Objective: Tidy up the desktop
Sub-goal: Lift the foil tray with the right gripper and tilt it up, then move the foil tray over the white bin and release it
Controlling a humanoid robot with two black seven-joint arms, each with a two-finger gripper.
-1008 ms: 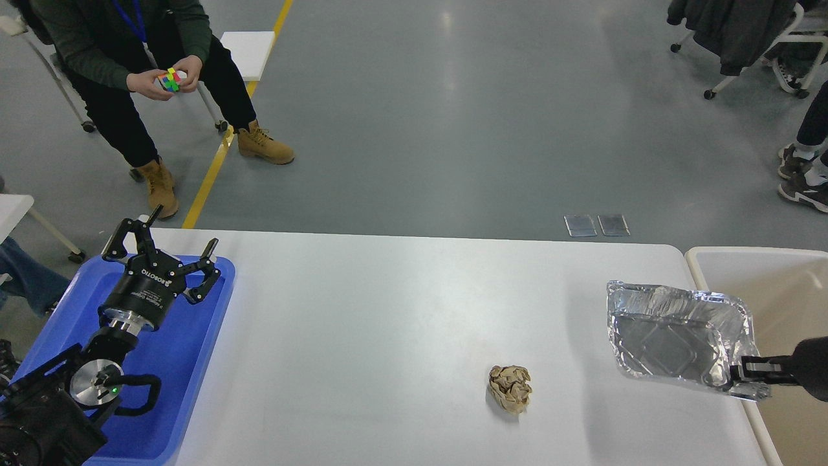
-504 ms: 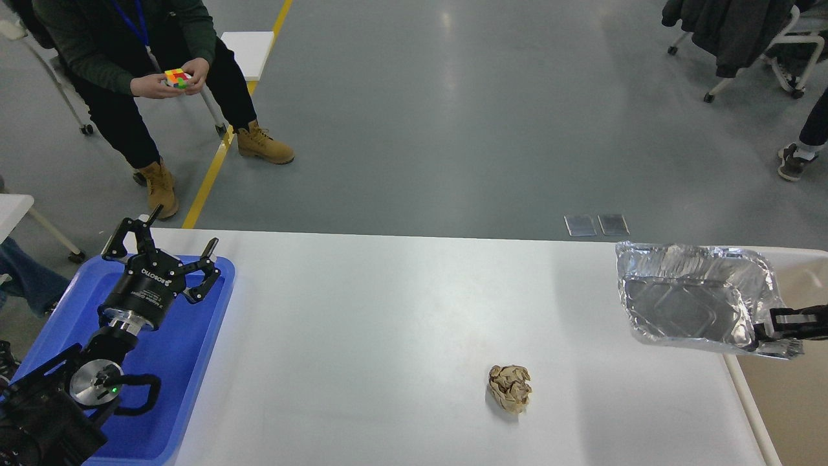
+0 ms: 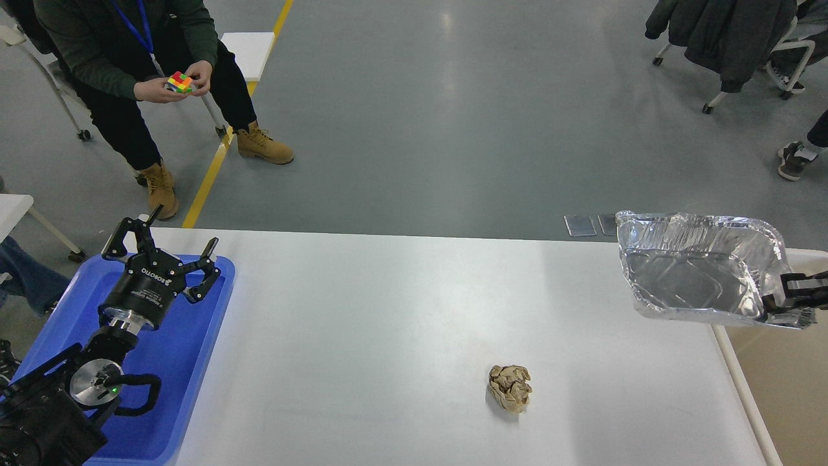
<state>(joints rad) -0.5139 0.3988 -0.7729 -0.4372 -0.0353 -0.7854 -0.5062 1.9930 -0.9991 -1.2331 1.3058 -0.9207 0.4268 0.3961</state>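
Pinching 1 foil tray, right fingers; left fingers spread; 1 paper ball on desktop.

Our worktop is a large, smooth white rectangle with rounded corners, lying flat and filling most of the lower view. We see its far edge running straight across, its surface faintly glossy.

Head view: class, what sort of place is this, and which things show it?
Probably a robotics lab or industrial test hall: a grey floor with a yellow line, a white desktop served by robot arms, and a lanyard-wearing person seated nearby with a puzzle cube.
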